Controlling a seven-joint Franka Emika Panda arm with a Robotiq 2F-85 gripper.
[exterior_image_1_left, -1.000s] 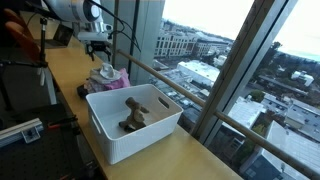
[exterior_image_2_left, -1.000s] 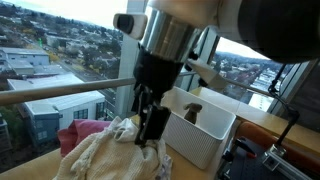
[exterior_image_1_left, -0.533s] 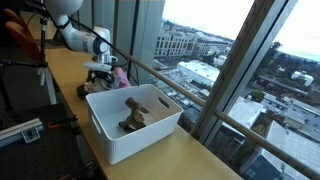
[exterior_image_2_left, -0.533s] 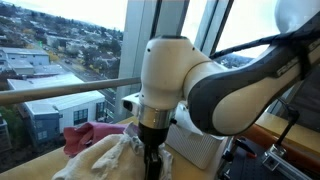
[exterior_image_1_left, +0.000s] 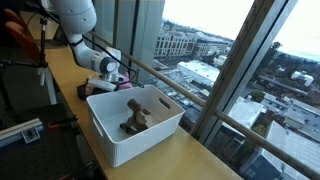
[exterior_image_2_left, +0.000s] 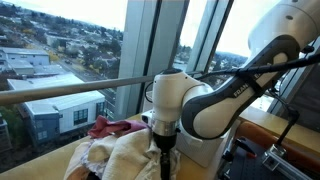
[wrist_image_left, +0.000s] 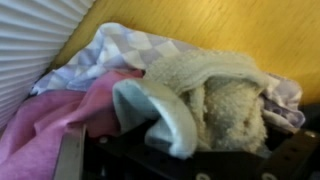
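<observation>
robot arm at a window-side counter. the gripper (exterior_image_2_left: 165, 160) is lowered into a heap of crumpled cloths (exterior_image_2_left: 120, 158) that lies on the long yellow wooden counter (exterior_image_1_left: 62, 72), just beside the white rectangular plastic bin (exterior_image_1_left: 112, 101); in both exterior views the fingers are sunk among the folds, so whether the jaws are apart or clamped on fabric cannot be told. the white jointed arm (exterior_image_1_left: 76, 18) bends down from above to the heap (exterior_image_1_left: 118, 80), which sits beside the bin, further along the counter. in the wrist view the heap fills the field: a cream terry towel (wrist_image_left: 228, 100) lies at the centre right, a pale blue-white cloth (wrist_image_left: 158, 112) curls in a loop just beside it and touches it, a pink cloth (wrist_image_left: 55, 115) spreads to the left, and a white-and-lilac checked cloth (wrist_image_left: 128, 45) lies behind them against the counter. a white ribbed surface (wrist_image_left: 30, 40) borders the heap at the upper left of that view, and dark parts of the gripper cross the lower edge, too blurred to show the fingertips. in an exterior view the pink cloth (exterior_image_2_left: 108, 127) lies on the window side of the heap. the bin holds a brown soft toy (exterior_image_1_left: 134, 114), well apart from the gripper. city buildings (exterior_image_1_left: 200, 70) show through the glass.
</observation>
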